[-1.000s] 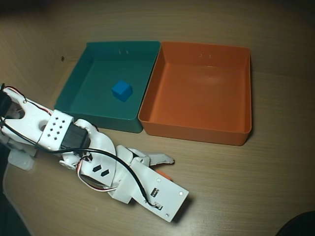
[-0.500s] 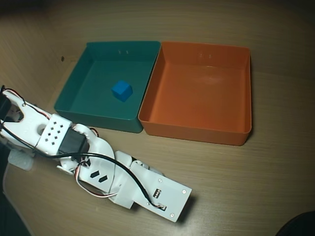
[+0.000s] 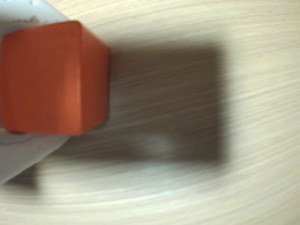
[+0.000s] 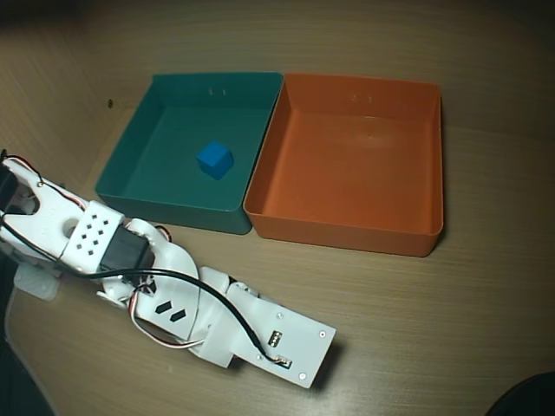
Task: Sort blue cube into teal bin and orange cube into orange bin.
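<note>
**Orange cube at the fingers, blue cube in the teal bin**

In the wrist view the orange cube (image 3: pixel 54 77) fills the upper left of the picture, very close to the camera and fairly sharp. A pale white finger (image 3: pixel 21 150) lies against its lower left side, and a sliver of white shows above its top left corner. The cube appears to sit between the fingers, but how tightly they grip it cannot be told from this view. Beyond the cube a dark rectangular shadow falls on the light wood-grain bench (image 3: pixel 253 140).

In the overhead view the white arm (image 4: pixel 173 303) stretches low across the bench from the left edge toward the lower middle, its wrist plate covering the fingers and the orange cube, so neither shows there. The teal bin (image 4: pixel 130 169) and the orange bin (image 4: pixel 347 221) stand side by side above the arm, their adjoining walls touching, teal on the left. The blue cube (image 4: pixel 214 159) lies inside the teal bin, near the middle of its floor. The orange bin holds nothing.
</note>
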You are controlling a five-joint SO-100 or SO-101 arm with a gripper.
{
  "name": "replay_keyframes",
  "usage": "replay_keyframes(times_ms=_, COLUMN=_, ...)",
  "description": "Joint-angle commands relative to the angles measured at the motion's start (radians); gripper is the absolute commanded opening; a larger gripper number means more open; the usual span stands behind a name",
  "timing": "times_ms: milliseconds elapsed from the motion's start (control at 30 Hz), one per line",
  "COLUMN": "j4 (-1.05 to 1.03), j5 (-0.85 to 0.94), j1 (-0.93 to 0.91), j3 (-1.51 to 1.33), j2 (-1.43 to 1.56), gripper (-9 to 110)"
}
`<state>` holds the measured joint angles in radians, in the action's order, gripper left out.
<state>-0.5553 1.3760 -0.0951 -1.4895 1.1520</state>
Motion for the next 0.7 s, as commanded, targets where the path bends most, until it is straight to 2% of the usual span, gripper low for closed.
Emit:
replay_keyframes(times_ms=0, j4=0.017, j5=0.009, j1=-0.003, j3=0.018, j2=0.236, gripper=-6)
replay_keyframes(times_ms=167, j4=0.017, j5=0.011, j1=0.012, j3=0.018, j2=0.465, gripper=-6)
replay_keyframes(times_ms=333, j4=0.017, j5=0.014, j1=0.124, j3=0.018, j2=0.601, gripper=-6)
replay_keyframes(times_ms=467, j4=0.018, j5=0.029, j1=0.227, j3=0.029, j2=0.626, gripper=-6)
replay_keyframes(times_ms=667, j4=0.018, j5=0.190, j1=0.331, j3=0.190, j2=0.480, gripper=-6)
